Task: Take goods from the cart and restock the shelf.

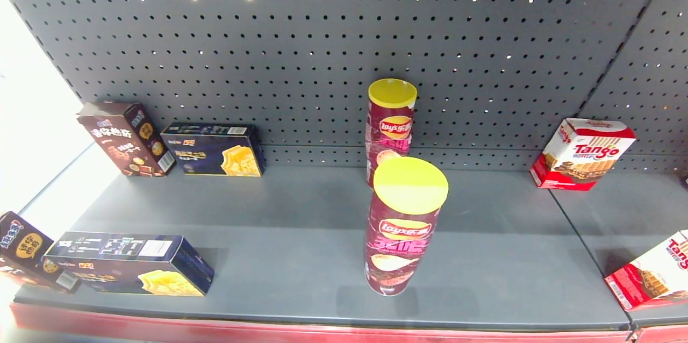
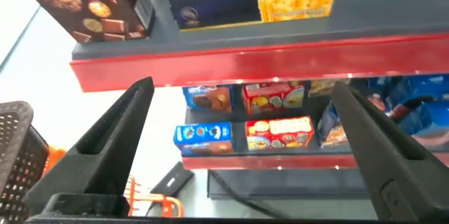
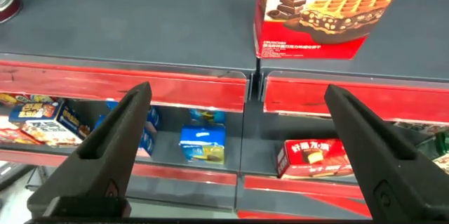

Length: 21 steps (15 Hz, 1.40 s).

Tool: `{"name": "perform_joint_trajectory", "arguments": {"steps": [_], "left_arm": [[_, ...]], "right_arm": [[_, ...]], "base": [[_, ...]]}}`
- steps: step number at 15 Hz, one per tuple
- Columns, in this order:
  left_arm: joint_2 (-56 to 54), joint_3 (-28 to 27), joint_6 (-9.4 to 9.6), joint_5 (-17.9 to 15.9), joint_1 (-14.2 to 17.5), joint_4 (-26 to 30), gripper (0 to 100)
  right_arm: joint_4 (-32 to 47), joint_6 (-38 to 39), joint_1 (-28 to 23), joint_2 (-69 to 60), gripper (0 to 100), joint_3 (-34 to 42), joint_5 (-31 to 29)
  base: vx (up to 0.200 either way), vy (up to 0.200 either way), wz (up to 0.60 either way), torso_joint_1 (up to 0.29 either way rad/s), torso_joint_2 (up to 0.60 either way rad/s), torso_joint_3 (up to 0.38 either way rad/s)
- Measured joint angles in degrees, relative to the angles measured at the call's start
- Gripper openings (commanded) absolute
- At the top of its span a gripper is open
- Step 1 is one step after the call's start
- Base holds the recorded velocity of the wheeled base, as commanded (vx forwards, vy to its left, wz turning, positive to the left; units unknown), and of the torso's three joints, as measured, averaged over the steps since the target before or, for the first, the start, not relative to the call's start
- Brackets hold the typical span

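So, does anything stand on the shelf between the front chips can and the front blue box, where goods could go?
Nothing visible does: the shelf is bare between the front chips can and the front blue box. The left gripper and right gripper are open and hold nothing.

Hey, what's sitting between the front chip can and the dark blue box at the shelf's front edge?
Nothing: in the head view, the grey shelf between the front chip can and the dark blue box is bare.
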Motion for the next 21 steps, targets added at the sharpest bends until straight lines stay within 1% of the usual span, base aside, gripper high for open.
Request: {"name": "perform_joint_trajectory", "arguments": {"steps": [1,3,4,6,8,11,13,20,21], "left_arm": [[-0.46,0.16,-0.05,0.02,0.22,-0.54,100],[-0.94,0.33,-1.1,-1.46,0.26,-0.55,100],[-1.13,0.35,-1.39,-2.26,-0.11,-0.55,100],[-1.57,0.37,-1.76,-3.51,-3.66,-0.57,100],[-2.21,0.37,-1.69,-4.12,-4.84,-0.6,100],[-4.55,0.37,-1.61,-3.64,-4.45,-0.66,100],[-5.4,0.37,-1.69,-1.97,-4.25,-0.66,100],[-5.97,0.37,-2.08,-1.65,-4.21,-0.62,100],[-5.97,0.37,-2.08,-1.62,-4.23,-0.62,100]], "right_arm": [[0.11,0.07,-0.95,-0.15,100,0.0,0.01],[0.11,0.16,-5.19,-1.5,100,0.0,0.01],[-0.01,0.05,-5.78,-2.49,100,0.0,0.09],[-0.01,-0.06,-5.97,-3.84,100,0.0,0.09],[-0.01,-0.06,-6.08,-4.44,100,0.0,0.09],[-0.01,-0.06,-6.08,-4.74,100,0.0,0.09],[-0.01,-0.06,-6.03,-4.78,100,0.0,0.06],[-0.01,-0.54,-6.03,-4.83,100,0.0,0.23],[-0.01,-0.62,-6.03,-4.83,100,0.0,0.23]], "base": [[0.0,0.0,0.0,0.0,0.0,0.0],[0.0,0.0,0.0,0.0,0.0,0.0],[0.0,0.0,0.0,0.0,0.0,0.0],[0.0,0.0,0.0,0.0,0.0,0.0],[0.0,0.0,0.0,0.0,0.0,0.0],[0.0,0.0,0.0,0.0,0.0,0.0],[0.0,0.0,0.0,0.0,0.0,0.0],[0.0,0.0,0.0,0.0,0.0,0.0],[0.0,0.0,-0.6,-0.002,0.0,0.012]]}}
